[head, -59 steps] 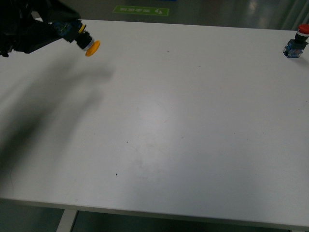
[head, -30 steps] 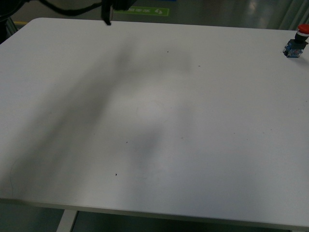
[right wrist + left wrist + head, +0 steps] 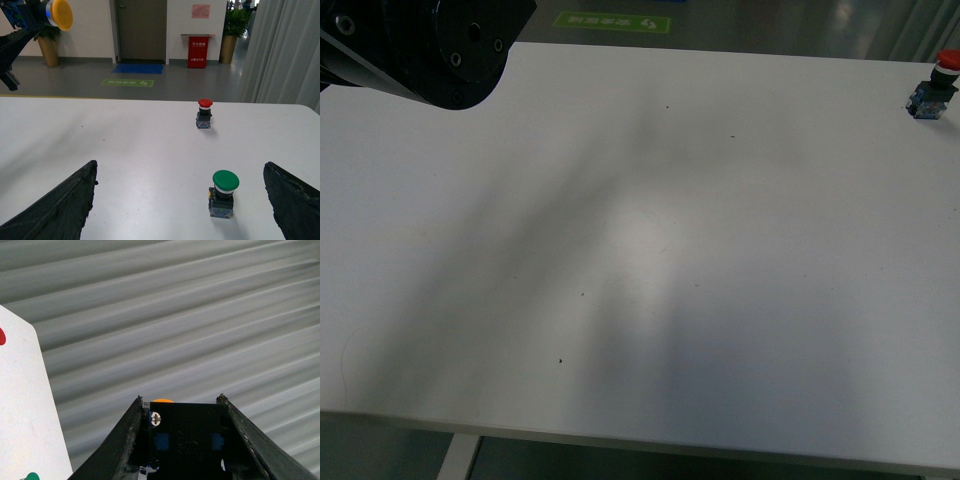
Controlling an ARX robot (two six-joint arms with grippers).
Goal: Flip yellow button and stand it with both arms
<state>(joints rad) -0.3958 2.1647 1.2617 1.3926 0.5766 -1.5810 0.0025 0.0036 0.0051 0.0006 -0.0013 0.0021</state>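
cap of yellow button (image 3: 186,437) mostly hidden behind its body, left arm (image 3: 430,48) cropped in front view

A red-capped switch (image 3: 204,114) and a green-capped switch (image 3: 224,194) stand upright, well apart, on the white table (image 3: 125,150)

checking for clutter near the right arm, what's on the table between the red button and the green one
Nothing; the right wrist view shows bare white table between the red button and the green button.
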